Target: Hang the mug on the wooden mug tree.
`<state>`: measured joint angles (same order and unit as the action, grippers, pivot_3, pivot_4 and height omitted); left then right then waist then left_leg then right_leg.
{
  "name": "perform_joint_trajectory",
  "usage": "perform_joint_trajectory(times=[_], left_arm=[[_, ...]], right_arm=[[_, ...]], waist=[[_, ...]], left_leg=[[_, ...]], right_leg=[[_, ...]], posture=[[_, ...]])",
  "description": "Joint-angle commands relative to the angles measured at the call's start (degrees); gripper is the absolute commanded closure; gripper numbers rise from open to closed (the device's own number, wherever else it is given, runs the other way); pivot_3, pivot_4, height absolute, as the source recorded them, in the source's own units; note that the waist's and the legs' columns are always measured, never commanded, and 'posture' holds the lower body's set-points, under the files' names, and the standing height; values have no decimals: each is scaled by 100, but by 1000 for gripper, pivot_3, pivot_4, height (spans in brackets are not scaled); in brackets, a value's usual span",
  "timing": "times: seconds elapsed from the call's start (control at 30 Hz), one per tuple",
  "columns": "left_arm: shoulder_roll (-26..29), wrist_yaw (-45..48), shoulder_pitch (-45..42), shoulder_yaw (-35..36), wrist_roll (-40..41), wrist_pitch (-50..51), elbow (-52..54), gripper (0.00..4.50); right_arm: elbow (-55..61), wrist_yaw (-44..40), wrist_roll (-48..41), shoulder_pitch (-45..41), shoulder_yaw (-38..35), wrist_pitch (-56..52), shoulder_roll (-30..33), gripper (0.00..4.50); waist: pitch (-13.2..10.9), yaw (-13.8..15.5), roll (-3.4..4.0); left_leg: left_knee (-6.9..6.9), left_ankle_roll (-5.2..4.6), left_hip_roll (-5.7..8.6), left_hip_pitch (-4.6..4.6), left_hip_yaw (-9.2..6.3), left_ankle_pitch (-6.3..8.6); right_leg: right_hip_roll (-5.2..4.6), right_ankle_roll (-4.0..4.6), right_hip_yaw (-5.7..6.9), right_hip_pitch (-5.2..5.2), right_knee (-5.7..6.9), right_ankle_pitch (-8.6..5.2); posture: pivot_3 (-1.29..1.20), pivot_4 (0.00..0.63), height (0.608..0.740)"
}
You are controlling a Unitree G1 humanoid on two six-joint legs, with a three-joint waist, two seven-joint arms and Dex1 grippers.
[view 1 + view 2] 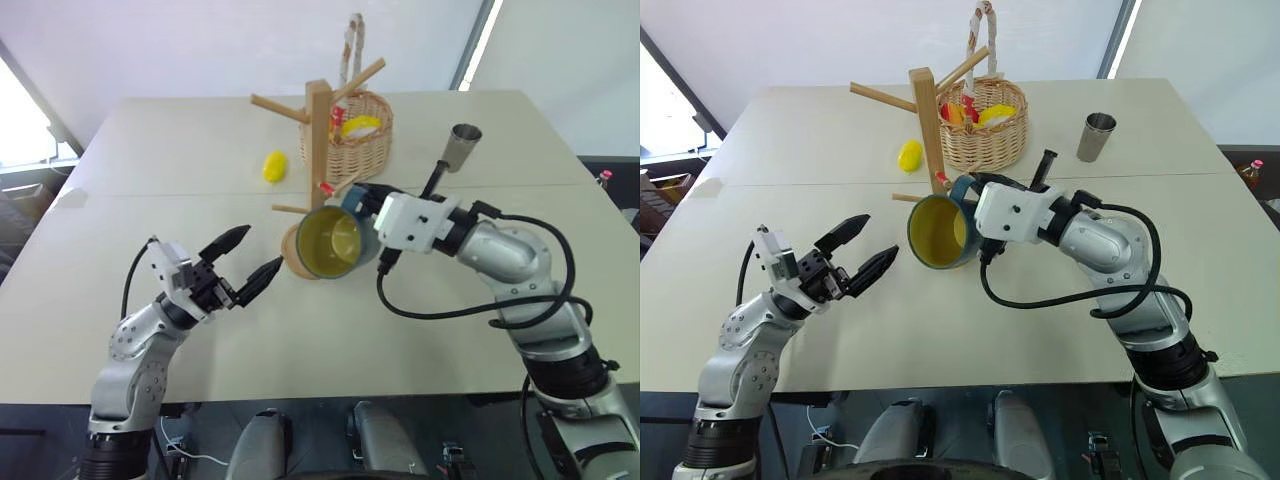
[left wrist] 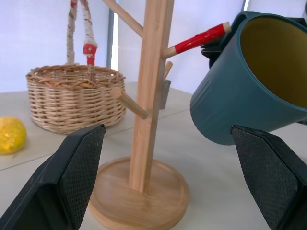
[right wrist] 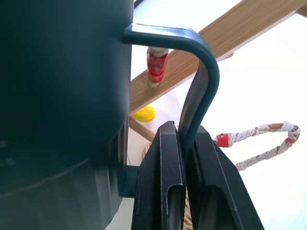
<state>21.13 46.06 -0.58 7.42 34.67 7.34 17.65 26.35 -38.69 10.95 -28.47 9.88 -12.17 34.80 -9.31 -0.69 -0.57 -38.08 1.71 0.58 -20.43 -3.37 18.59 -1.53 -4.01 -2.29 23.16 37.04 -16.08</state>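
Left jaws (image 1: 242,263) gape empty; right jaws (image 3: 184,158) pinch the mug (image 1: 333,241) handle beside mug tree (image 1: 318,130), basket (image 1: 360,135) behind.

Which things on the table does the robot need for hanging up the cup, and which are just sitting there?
Needed:
- mug, held by its handle in the right gripper
- wooden mug tree

Just sitting there:
- basket
- lemon
- steel cup
- left gripper, open and holding nothing
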Motion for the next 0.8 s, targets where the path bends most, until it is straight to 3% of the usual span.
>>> perform_joint_trajectory(times=[0.03, 0.8], left_arm=[[136, 62, -21, -33, 232, 215, 356, 0], [737, 565, 148, 196, 419, 411, 392, 0]], right_arm=[[292, -67, -64, -301, -56, -134, -33, 4480], [-196, -281, 172, -1140, 487, -852, -298, 4480]], waist=[[0, -5, 0], [-1, -12, 1]], left_leg=[[0, 0, 0, 0, 0, 0], [3, 0, -1, -2, 0, 0]], right_leg=[[0, 0, 0, 1, 0, 0], [-3, 2, 0, 7, 2, 0]], posture=[[0, 150, 740], [0, 150, 740]])
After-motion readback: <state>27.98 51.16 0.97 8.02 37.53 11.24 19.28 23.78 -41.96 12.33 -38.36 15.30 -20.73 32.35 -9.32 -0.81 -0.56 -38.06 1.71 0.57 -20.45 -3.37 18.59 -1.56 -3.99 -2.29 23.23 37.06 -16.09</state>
